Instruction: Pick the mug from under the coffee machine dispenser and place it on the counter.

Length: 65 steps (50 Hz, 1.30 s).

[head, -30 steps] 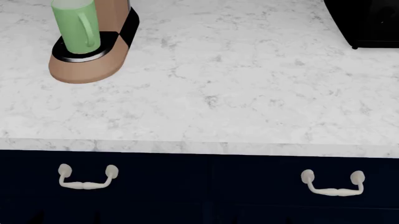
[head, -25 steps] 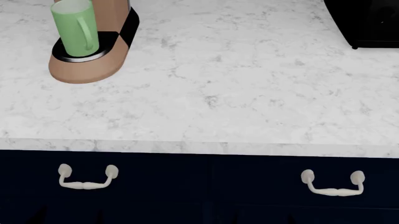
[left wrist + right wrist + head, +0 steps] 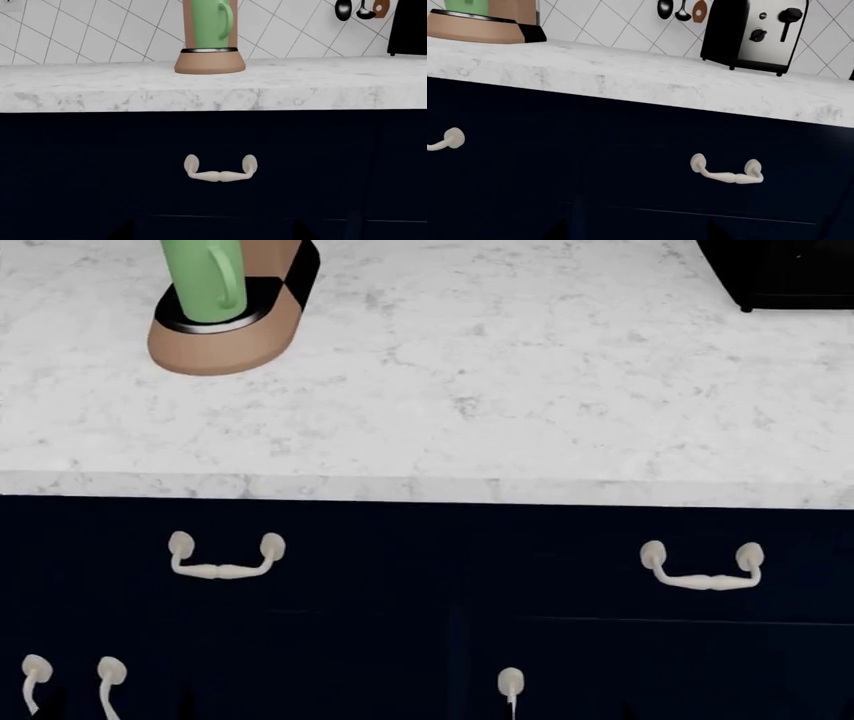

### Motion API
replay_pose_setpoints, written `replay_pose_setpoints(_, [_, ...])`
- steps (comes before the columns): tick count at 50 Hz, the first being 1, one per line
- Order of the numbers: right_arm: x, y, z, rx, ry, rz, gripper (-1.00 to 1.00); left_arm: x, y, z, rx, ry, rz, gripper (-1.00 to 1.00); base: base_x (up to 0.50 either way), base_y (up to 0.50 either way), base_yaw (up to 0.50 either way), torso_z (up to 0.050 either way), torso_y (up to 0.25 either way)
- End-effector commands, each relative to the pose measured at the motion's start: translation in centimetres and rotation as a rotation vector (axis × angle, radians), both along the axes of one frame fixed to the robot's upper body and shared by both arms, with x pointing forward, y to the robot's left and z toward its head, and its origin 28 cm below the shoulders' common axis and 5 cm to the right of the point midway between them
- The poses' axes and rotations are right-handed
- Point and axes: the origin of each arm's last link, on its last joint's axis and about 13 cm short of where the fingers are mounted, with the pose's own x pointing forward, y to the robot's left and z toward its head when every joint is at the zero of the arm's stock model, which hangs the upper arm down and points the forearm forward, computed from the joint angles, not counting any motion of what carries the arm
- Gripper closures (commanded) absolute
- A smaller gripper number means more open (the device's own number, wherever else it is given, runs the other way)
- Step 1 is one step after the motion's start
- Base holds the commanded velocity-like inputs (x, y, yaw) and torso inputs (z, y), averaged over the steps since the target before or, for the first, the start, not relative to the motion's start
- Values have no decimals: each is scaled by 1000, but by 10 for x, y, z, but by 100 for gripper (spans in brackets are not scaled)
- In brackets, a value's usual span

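Note:
The light-green mug (image 3: 200, 280) stands upright on the black drip tray of the tan-brown coffee machine dispenser (image 3: 220, 348), at the far left of the marbled counter (image 3: 507, 390); its handle faces front-right. The mug's top is cut off by the frame edge. In the left wrist view the mug (image 3: 208, 22) and the machine base (image 3: 210, 61) are straight ahead, above the counter edge. The right wrist view catches the machine base (image 3: 474, 30). My left gripper (image 3: 210, 236) and right gripper (image 3: 632, 236) are low in front of the navy drawers. Only their dark, widely spread fingertips show, with nothing between them.
A black appliance (image 3: 781, 270) stands at the counter's back right; in the right wrist view it is a black and silver toaster (image 3: 754, 32). Utensils (image 3: 674, 9) hang on the tiled wall. Cream handles (image 3: 224, 558) (image 3: 701, 570) stick out from the drawers.
The head view has shifted: the counter and machine sit higher and slightly to the right, and more drawer fronts and handles show below. The mug stays on the drip tray.

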Motion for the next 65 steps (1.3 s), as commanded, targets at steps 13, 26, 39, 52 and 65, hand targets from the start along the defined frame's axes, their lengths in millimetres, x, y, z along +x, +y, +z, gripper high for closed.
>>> replay_pose_setpoints(13, [20, -8, 106, -24, -13, 75, -100, 28, -3, 102, 61, -105, 11, -100, 0, 0, 0, 50, 0])
replay_pose_setpoints(26, [46, -19, 183, -51, -44, 53, -100, 38, -10, 220, 68, -107, -21, -100, 0, 0, 0, 49, 0])
replay_pose_setpoints(39, [51, -17, 183, -37, -46, 58, -100, 69, 14, 212, -60, -36, 91, -100, 0, 0, 0, 20, 0])
replay_pose_setpoints(52, [51, -22, 180, -13, -5, 39, -100, 48, 43, 218, -257, -341, 774, -100, 0, 0, 0, 0, 0])
replay_pose_setpoints(65, [52, -23, 181, -50, 1, 24, -100, 50, 42, 218, -223, -348, 777, -100, 354, 396, 0, 0, 0])
